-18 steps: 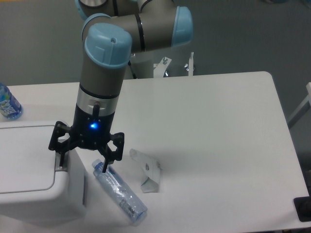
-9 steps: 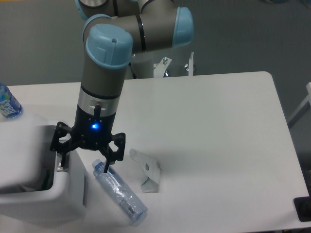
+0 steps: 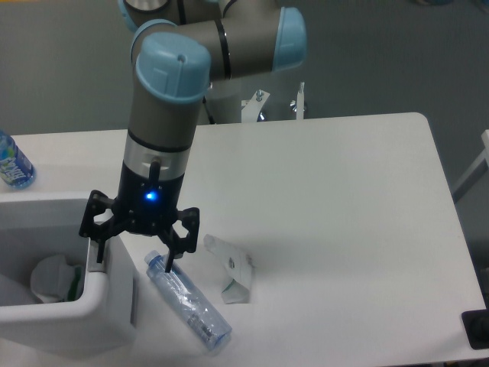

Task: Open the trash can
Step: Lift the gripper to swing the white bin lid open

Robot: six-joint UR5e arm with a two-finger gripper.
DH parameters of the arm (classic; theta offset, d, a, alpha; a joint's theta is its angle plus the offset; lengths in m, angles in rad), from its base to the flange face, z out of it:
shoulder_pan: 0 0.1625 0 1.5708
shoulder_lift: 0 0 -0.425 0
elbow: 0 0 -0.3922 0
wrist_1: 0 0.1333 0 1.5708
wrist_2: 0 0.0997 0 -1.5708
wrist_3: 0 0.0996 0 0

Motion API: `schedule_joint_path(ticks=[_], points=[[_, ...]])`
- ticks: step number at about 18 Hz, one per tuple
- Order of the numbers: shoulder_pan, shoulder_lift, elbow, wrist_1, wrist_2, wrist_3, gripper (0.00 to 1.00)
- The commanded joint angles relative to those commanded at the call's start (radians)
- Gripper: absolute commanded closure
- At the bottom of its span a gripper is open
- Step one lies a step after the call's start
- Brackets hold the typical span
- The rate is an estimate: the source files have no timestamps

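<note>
trash can: white bin [image 3: 76,310] at the left edge of the surface [image 3: 328,199], top open, inside visible; a pale round item [image 3: 52,277] lies within
gripper: black two-finger gripper [image 3: 132,254] hangs over the bin's right rim, fingers spread apart, holding nothing; blue light lit on the wrist
left finger: at the grey tab [image 3: 95,257] on the rim; contact unclear
clear plastic bottle: [image 3: 189,303] lies on its side just right of the bin, cap under the right finger
crumpled clear wrapper: [image 3: 231,269] near the bottle
blue-labelled bottle: [image 3: 13,162] far left, behind the bin
</note>
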State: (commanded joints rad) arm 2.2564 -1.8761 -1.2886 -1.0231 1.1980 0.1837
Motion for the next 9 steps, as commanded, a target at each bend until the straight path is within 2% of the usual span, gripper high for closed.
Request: schedule_joint_path(ticks=[2,7,9], points=[[0.024,0.026,-0.02,-0.012,0.043,0.098,0.0],[0.045,0.035,-0.032,-0.165,0.253,0.371,0.0],[0.054,0.035,-0.04,-0.179,0.319,0.425,0.0]])
